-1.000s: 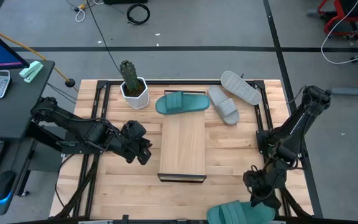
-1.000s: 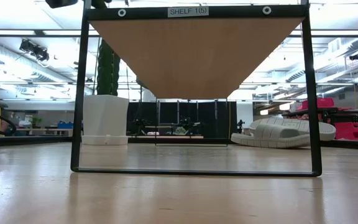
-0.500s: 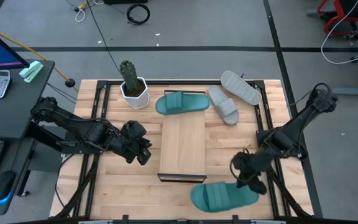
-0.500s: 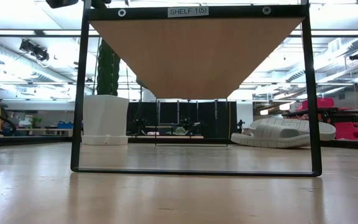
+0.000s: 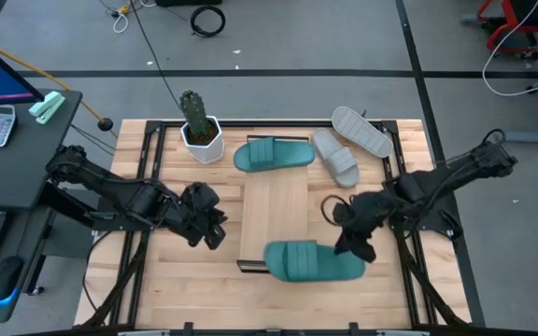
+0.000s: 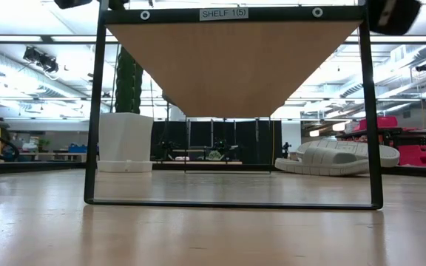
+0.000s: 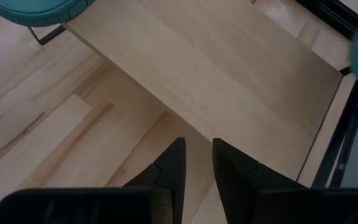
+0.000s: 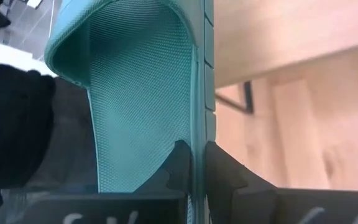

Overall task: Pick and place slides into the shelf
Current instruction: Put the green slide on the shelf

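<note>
My right gripper (image 5: 351,245) is shut on a teal slide (image 5: 311,261), which hangs over the near end of the shelf (image 5: 276,210), a light-wood board on a dark frame. In the right wrist view the slide's mesh footbed (image 8: 142,93) takes up the left-centre of the picture. A second teal slide (image 5: 274,154) lies across the shelf's far end. Two grey slides (image 5: 336,157) lie right of it, one (image 5: 361,131) sole up and leaning on the other. My left gripper (image 5: 215,229) waits, slightly open, left of the shelf. My right gripper pinches the teal slide's sole edge (image 8: 199,134) near the slide's right end, one finger (image 8: 178,165) on the footbed side and the other on the outer side. It comes from the table's right, slanting down. The slide lies about level, strap up, lifted clear.
A potted cactus (image 5: 197,126) stands at the table's far left, beside the far teal slide. The shelf's dark frame legs (image 6: 93,111) rise from the tabletop. Bare planks lie left and right of the shelf. A desk with a keyboard stands off the table's left.
My right gripper has carried the teal slide from the table's near right corner toward the left and far edges, until it hangs over the shelf's near end. The slide stayed about level with its strap up. The gripper has stayed shut on it.
</note>
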{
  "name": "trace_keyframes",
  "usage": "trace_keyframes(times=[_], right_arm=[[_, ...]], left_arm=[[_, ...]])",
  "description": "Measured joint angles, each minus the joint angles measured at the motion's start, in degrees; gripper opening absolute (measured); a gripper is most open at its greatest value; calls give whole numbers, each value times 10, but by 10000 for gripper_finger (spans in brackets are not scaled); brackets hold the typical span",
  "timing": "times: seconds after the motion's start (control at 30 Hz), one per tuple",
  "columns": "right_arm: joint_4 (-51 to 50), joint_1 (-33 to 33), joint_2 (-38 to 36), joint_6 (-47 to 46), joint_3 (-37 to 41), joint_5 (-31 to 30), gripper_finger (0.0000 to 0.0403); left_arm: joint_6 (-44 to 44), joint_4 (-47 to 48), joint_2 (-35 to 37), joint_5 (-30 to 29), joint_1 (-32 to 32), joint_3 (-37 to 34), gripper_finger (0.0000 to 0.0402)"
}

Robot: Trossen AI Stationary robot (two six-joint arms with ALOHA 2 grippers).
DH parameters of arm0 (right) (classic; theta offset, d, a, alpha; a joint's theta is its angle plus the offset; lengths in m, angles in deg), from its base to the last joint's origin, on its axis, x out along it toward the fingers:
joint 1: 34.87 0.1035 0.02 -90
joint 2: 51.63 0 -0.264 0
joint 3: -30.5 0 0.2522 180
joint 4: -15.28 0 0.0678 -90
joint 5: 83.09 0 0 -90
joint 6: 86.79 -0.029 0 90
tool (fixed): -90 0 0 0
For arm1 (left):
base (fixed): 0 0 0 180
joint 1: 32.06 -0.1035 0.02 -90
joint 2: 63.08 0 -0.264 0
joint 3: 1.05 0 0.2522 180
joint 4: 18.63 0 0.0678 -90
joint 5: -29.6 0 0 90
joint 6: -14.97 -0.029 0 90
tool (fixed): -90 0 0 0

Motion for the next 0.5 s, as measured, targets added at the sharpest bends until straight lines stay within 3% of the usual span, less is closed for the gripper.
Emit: trace_keyframes(times=[0.5], right_arm=[[1,-193,14,126,0,92,30]], left_arm=[[4,0,0,0,13,0,86]])
